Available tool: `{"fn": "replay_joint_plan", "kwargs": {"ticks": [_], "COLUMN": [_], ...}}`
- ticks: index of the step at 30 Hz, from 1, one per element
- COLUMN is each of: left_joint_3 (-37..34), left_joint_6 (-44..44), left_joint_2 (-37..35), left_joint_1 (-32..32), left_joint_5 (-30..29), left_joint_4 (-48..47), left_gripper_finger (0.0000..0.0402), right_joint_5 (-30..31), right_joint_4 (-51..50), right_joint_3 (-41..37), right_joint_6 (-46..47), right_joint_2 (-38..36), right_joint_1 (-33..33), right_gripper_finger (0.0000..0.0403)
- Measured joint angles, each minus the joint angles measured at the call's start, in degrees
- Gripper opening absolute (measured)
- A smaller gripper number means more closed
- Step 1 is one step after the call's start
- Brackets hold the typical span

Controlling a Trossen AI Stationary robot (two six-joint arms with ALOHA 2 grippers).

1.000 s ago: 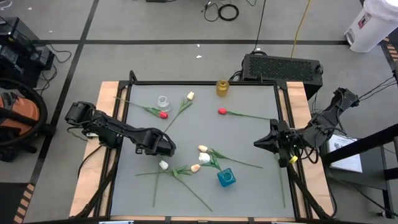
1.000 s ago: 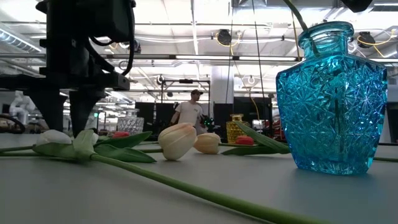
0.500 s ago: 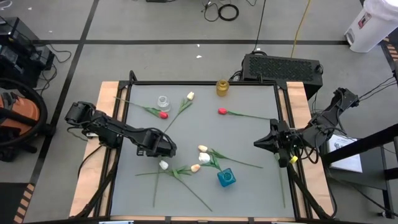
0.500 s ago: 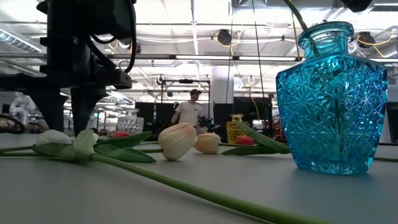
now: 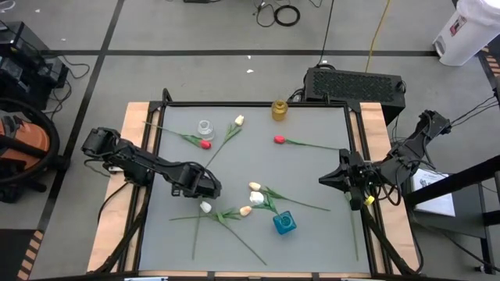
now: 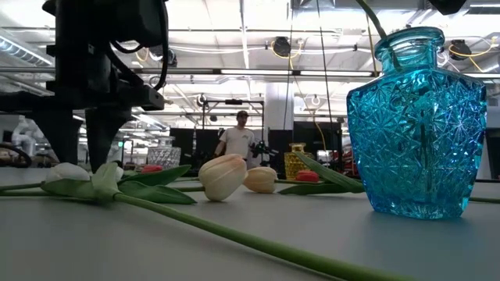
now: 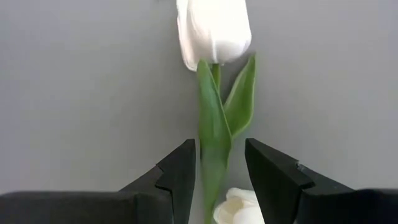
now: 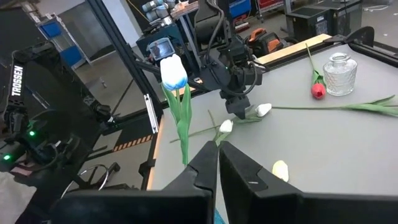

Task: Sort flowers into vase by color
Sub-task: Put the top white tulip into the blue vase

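A white tulip (image 7: 213,31) lies flat on the grey table (image 5: 312,234), left of the middle. My left gripper (image 7: 221,165) points straight down over it, open. Its fingers stand on either side of the green stem and leaf (image 7: 214,140), just below the head, and I see no touch. A second pale head (image 7: 239,208) shows between the fingers. From above, this gripper (image 5: 205,190) sits just beyond the white head (image 5: 205,207). My right gripper (image 8: 217,155) waits shut at the table's right edge (image 5: 324,181). Other tulips lie scattered: red (image 5: 205,144), red (image 5: 278,140), cream (image 5: 239,120).
A blue glass vase (image 5: 283,222) stands near the front centre with one white tulip (image 8: 173,70) upright in it. A clear vase (image 5: 205,127) and a yellow vase (image 5: 279,110) stand at the back. Cream heads (image 5: 255,186) and long stems lie around the blue vase. A person (image 6: 237,140) stands far behind the table.
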Motion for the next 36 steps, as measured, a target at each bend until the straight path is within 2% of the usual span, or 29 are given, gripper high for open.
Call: {"fn": "replay_joint_plan", "kwargs": {"ticks": [10, 16, 36], "left_joint_3": [0.0, 0.0, 0.0], "left_joint_6": [-0.2, -0.6, -0.2], "left_joint_2": [0.2, 0.2, 2.5], "left_joint_1": [-0.1, -0.9, -0.6], "left_joint_5": [-1.8, -2.1, -2.0], "left_joint_4": [-3.3, 1.7, 1.6], "left_gripper_finger": [0.0148, 0.0148, 0.0148], "right_joint_5": [0.0, 0.1, 0.4], "right_joint_4": [0.0, 0.0, 0.0], "right_joint_3": [0.0, 0.0, 0.0], "right_joint_6": [-1.5, -1.4, -1.5], "right_joint_2": [0.0, 0.0, 0.0], "right_joint_1": [0.0, 0.0, 0.0], "right_gripper_finger": [0.0011, 0.0011, 0.0011]}}
